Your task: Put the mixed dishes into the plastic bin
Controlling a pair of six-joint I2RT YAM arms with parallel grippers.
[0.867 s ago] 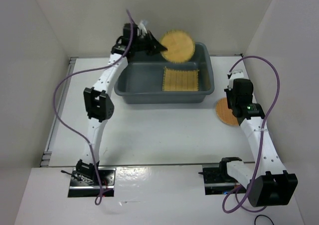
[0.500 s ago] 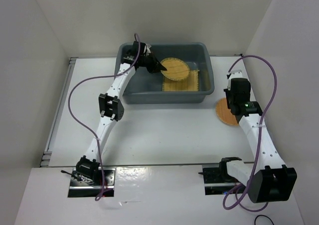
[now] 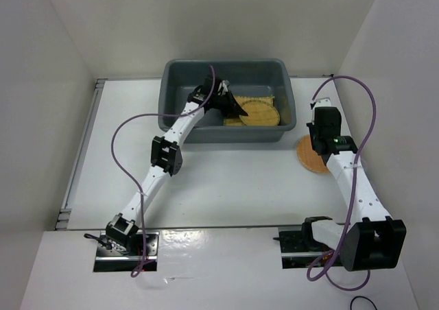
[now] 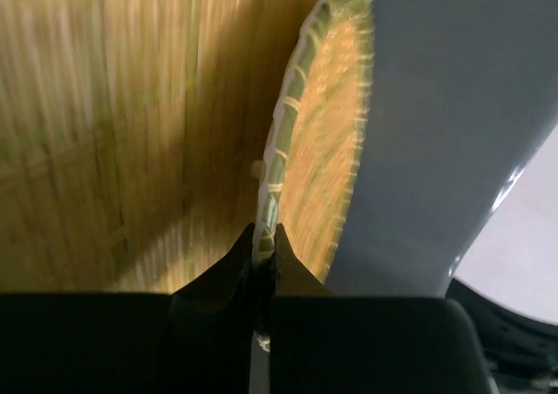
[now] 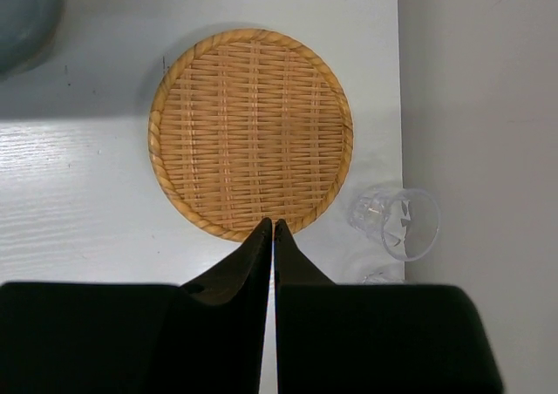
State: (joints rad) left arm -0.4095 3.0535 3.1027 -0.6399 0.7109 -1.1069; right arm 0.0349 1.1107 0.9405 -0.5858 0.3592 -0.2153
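My left gripper (image 3: 236,106) is shut on the rim of the round yellow disc (image 3: 259,111) and holds it low inside the dark grey plastic bin (image 3: 180,85), over the square yellow mat (image 3: 232,121). In the left wrist view the disc (image 4: 324,150) stands edge-on between the jaws (image 4: 263,234), the mat (image 4: 105,124) to the left, the bin wall (image 4: 453,106) to the right. The round orange-brown disc (image 3: 306,156) lies on the table right of the bin. My right gripper (image 5: 272,227) is shut and empty, hovering above that disc's near rim (image 5: 251,132).
A clear glass (image 5: 397,221) stands upright just right of the orange-brown disc, close to the right wall (image 5: 488,106). White walls enclose the table on the left, back and right.
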